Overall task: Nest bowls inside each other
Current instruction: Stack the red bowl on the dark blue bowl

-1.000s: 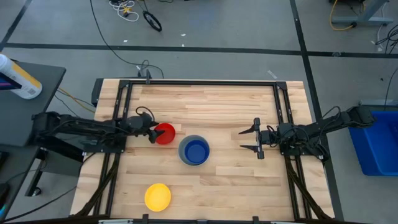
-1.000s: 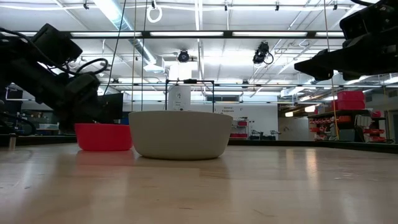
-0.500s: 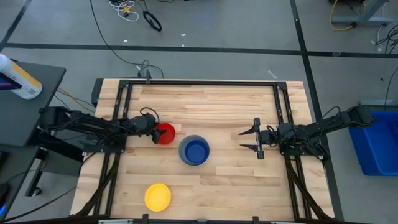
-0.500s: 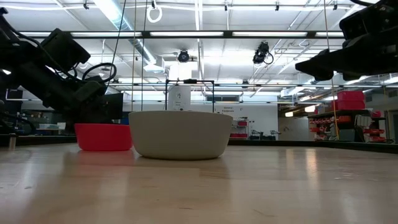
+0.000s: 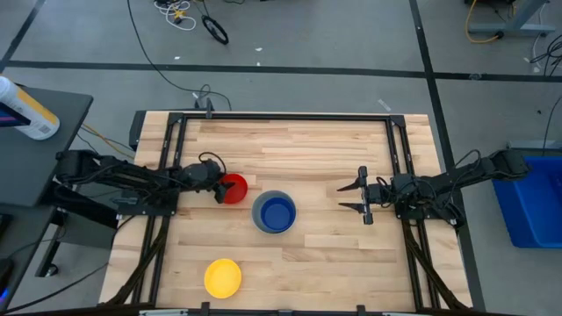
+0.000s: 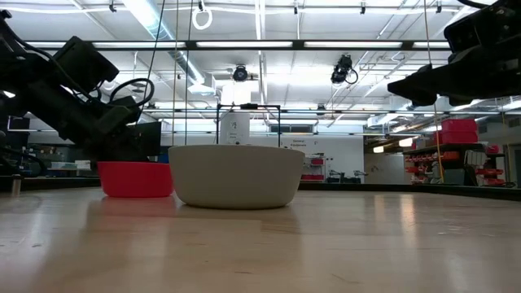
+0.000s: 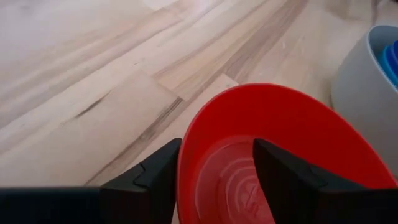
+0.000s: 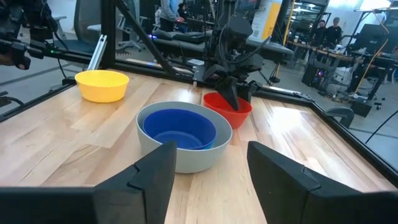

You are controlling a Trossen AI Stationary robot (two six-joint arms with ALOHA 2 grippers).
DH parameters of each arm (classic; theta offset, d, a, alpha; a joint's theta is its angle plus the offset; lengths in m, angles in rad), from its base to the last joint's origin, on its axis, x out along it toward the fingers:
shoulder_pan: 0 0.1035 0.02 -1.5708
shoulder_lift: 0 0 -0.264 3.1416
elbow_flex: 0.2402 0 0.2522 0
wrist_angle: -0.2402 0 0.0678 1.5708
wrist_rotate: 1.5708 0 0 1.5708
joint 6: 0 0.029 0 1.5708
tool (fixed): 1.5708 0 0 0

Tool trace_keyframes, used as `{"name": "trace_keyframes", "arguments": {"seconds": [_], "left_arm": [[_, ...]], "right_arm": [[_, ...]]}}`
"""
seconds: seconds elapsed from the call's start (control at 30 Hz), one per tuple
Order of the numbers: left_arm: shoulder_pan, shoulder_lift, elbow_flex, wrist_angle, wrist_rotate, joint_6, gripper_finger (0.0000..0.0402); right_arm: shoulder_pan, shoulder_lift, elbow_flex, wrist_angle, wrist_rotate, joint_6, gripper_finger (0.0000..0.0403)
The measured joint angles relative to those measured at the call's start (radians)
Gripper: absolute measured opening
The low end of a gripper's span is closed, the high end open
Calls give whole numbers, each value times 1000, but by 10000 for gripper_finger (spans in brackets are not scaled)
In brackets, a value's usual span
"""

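Left wrist view shows the left pincer straddling the near rim of the small round red plastic bowl, one dark finger outside the wall and one inside, with a gap showing beside each, so it is spread around the rim and not yet pinching it. From above, that red bowl sits just beside the larger grey plastic bowl, which already carries the dark blue plastic bowl; a pale blue rim peeps between the two in the wrist pictures. The yellow plastic bowl stands alone, well apart, near the front edge of the bench. The right pincer hangs spread and empty over bare wood on the other side of the grey stack.

The likely trouble is the grip itself: a thin, slick plastic wall caught only at the rim could tilt or slide out once lifted, and a push before the fingers bite might nudge the red bowl against the grey one and shift the stack.

The bench is pale, planked wood with a dark metal frame round it. Beyond it lies a grey floor with loose cables, a blue bin at the right, and a bright workshop with shelving and ceiling lights.
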Motion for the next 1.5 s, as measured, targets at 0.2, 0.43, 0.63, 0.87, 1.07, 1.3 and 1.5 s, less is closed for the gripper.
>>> {"name": "trace_keyframes", "arguments": {"seconds": [0.2,0.43,0.63,0.87,1.07,1.3,1.5], "left_arm": [[0,0,1,2,3,35,184],[0,0,1,1,3,80,132],[-1,0,2,7,3,120,48],[-23,-1,3,19,-36,173,7],[-52,-1,2,57,-98,208,6],[-83,0,2,206,-174,274,6],[-114,0,2,416,-184,371,6]], "right_arm": [[0,0,0,0,0,8,195],[0,0,0,0,0,8,182],[0,0,0,0,0,6,173],[0,0,0,0,0,6,163],[0,0,0,-1,0,6,157],[0,0,0,-1,1,10,161],[0,0,0,-1,1,13,173]]}}
